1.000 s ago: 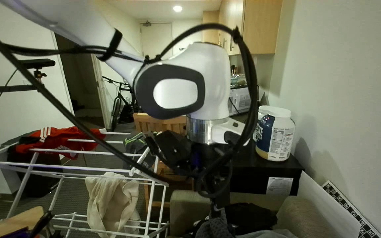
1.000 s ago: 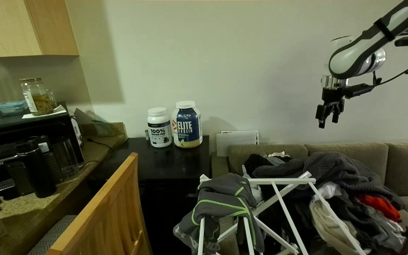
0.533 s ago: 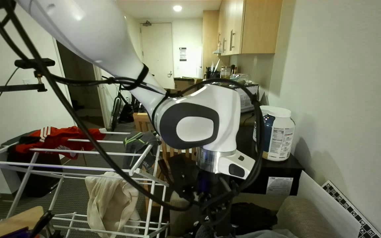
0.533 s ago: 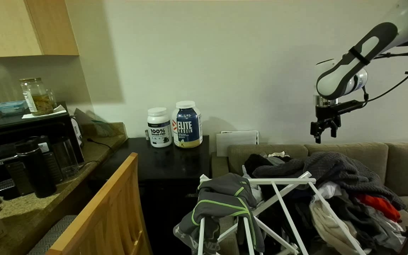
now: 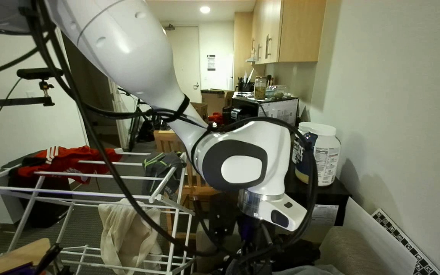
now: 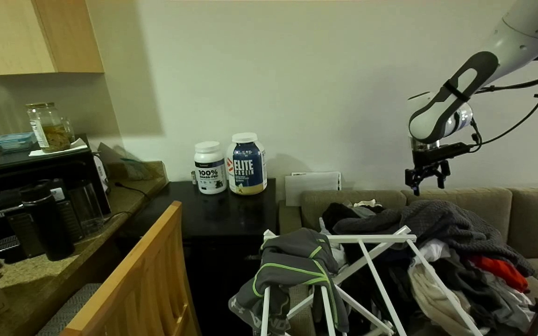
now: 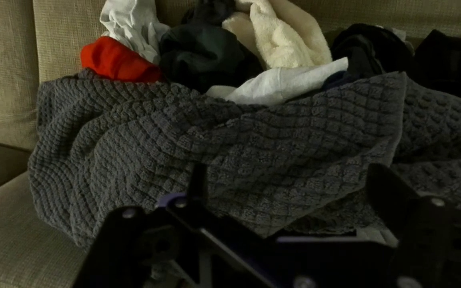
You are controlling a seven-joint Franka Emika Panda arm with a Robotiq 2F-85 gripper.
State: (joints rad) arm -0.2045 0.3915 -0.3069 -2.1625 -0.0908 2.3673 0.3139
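Note:
My gripper is open and empty in an exterior view, pointing down above a pile of laundry on the couch. In the wrist view the gripper's fingers stand wide apart over a dark grey waffle-textured towel. The towel also shows in an exterior view, a little below the fingertips. Behind it in the wrist view lie a red cloth, a white cloth, a cream fluffy cloth and dark garments. In an exterior view the arm and cables mostly hide the gripper.
A white drying rack with a red garment, a cream cloth and a grey green-striped garment stands by the couch. Two tubs stand on a black cabinet. A wooden chair is nearby.
The arm has come down, and the gripper is lower and closer to the laundry pile, shifted slightly left in an exterior view. The laundry and the rack have not moved.

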